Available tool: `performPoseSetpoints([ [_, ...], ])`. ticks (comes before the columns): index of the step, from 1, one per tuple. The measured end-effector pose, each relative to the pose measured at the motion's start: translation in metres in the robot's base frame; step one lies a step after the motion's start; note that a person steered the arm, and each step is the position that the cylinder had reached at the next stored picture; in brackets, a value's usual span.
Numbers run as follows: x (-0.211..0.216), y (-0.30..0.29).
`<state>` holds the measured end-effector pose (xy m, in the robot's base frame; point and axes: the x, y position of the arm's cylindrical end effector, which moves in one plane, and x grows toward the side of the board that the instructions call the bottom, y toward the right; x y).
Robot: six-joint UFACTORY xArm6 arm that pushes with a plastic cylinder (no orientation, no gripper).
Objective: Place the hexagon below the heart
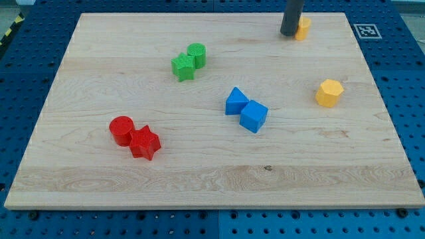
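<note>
A yellow hexagon (329,92) lies at the view's right, about mid-height on the wooden board (199,179). A yellow block (303,28), partly hidden so its shape is hard to tell, probably the heart, sits near the view's top edge. My tip (289,34) rests at that block's left side, touching or nearly touching it. The hexagon is well below and slightly right of my tip.
A green star (182,66) and a green cylinder (196,54) touch at upper centre-left. A blue triangle (235,101) and a blue cube (254,116) touch at centre. A red cylinder (121,129) and a red star (145,142) touch at lower left.
</note>
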<state>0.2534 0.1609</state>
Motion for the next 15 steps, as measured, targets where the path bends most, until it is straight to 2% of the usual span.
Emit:
performPoseSetpoints([
  [2,0.0,0.035],
  [3,0.011,0.031],
  [4,0.044,0.029],
  [7,0.05,0.029],
  [8,0.062,0.032],
  [9,0.091,0.042],
  [11,0.093,0.047],
  [13,0.098,0.089],
  [15,0.103,0.092],
])
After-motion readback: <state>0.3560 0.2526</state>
